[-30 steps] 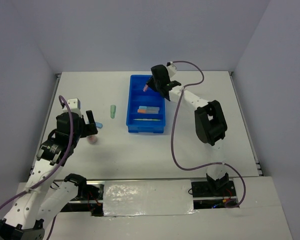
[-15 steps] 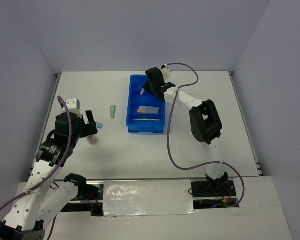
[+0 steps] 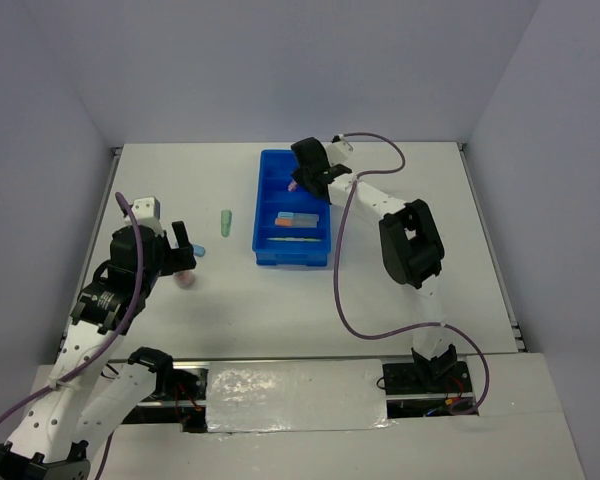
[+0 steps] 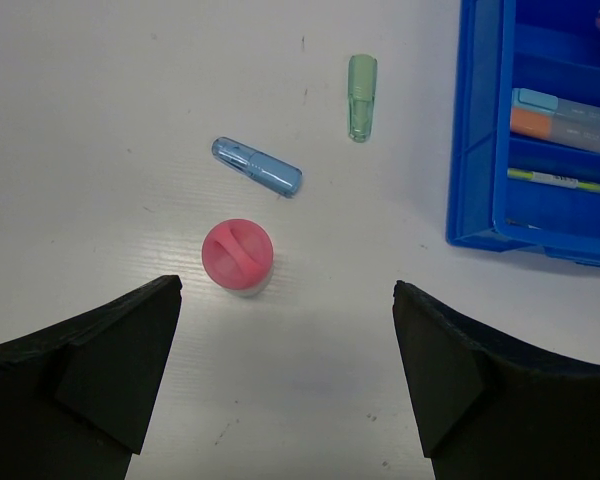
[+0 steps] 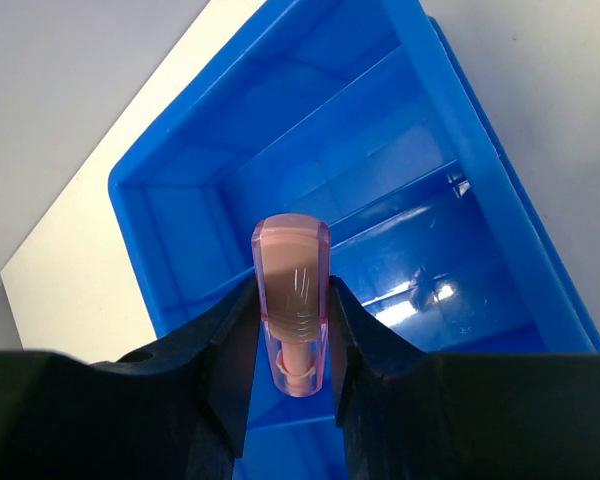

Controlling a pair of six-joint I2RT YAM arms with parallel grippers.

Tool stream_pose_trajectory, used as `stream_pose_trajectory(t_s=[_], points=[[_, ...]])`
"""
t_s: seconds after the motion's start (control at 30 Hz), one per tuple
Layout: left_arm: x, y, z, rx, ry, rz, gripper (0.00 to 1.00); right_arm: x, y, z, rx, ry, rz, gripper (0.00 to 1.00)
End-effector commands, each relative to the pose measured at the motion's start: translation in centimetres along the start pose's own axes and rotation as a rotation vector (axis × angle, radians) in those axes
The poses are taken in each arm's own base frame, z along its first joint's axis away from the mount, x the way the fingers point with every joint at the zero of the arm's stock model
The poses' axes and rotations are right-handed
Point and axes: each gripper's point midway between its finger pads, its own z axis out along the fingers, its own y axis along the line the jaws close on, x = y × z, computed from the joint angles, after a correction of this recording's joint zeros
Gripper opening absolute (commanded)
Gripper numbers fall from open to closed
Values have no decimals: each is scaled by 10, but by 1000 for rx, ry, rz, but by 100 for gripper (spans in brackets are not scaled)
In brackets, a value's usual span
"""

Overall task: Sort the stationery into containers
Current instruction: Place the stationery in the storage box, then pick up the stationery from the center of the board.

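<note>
Right gripper [image 5: 290,292] shifted, pink piece [image 5: 292,268] over tray [image 3: 261,212] | markers [image 4: 563,124] inside

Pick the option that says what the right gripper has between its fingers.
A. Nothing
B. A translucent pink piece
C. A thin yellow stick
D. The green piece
B: the right wrist view shows the right gripper clamped on a translucent pink piece, held above the blue tray.
</note>
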Motion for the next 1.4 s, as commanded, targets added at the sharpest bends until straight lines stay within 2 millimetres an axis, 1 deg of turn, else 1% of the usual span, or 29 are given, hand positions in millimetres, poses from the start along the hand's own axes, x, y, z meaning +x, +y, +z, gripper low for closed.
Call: stream_pose_trajectory(t_s=[0.0,0.2,0.23,0.37,0.4,0.43,0.47,0.5,0.57,0.6,0.67,0.7,0.77,0.8,0.83,0.87,0.9,0.97,1.0,1.03,1.07,1.1,1.13,1.17,1.23,1.27,1.3,1.33,1.37], points=[[-11,-4,-1,29,-48,9,99,-6,6,1,2,-48,32,38],[-12,-3,-2,28,-55,9,99,4,7,4,-6,-26,6,57],[-13,-1,-2,15,-60,8,99,3,9,3,-9,-25,5,69],[-14,1,-4,7,-68,1,99,1,14,-1,-31,-21,-4,73],[-13,1,-3,6,-65,1,99,-9,30,-11,-89,-45,-10,73],[-14,1,-3,5,-66,0,99,-6,32,-16,-114,-44,-27,73],[-14,2,-3,0,-65,-1,99,-15,51,-25,-187,-70,-22,73],[-14,3,-2,-4,-62,-1,99,-27,65,-41,-245,-88,-55,73],[-13,4,-1,-16,-59,-4,99,-37,90,-65,-328,-113,-87,72],[-13,4,0,-19,-54,-2,99,-49,103,-84,-369,-139,-124,73],[-13,8,2,-43,-46,-8,99,-56,119,-108,-425,-158,-158,72],[-14,8,5,-50,-38,-9,99,-63,127,-127,-467,-168,-193,73],[-17,6,8,-47,-25,-29,99,-60,128,-144,-499,-157,-234,72],[-21,0,13,-30,-7,-39,99,-60,125,-159,-527,-143,-263,72],[-25,-6,16,-20,2,-72,99,-59,122,-165,-541,-128,-279,72],[-41,-15,15,5,-10,-87,99,-57,119,-173,-555,-110,-297,73],[-37,-24,29,19,48,-86,99,-56,109,-185,-568,-97,-329,73],[-45,-32,43,15,80,-108,99,-47,99,-200,-600,-45,-375,73],[-49,-38,59,3,122,-109,99,-55,96,-220,-634,-56,-387,73],[-52,-43,66,0,142,-122,99,-42,78,-217,-620,-21,-416,73],[-55,-46,73,-2,155,-126,99,-38,72,-226,-637,0,-433,73],[-59,-53,90,-6,166,-131,99,-38,57,-235,-636,7,-454,73],[-60,-56,100,-6,177,-141,99,-36,49,-239,-635,18,-467,73],[-57,-60,121,-21,207,-136,99,-35,41,-252,-649,36,-484,73],[-49,-64,143,-31,263,-111,99,-17,18,-254,-640,103,-522,74],[-55,-73,154,0,268,-98,99,-15,14,-267,-679,126,-531,74],[-33,-75,178,-8,344,-73,99,-4,0,-266,-674,161,-552,74],[-24,-74,186,-16,384,-49,99,1,-7,-269,-678,182,-563,74],[-33,-75,195,-32,373,-40,98,1,-13,-276,-687,186,-576,74]])
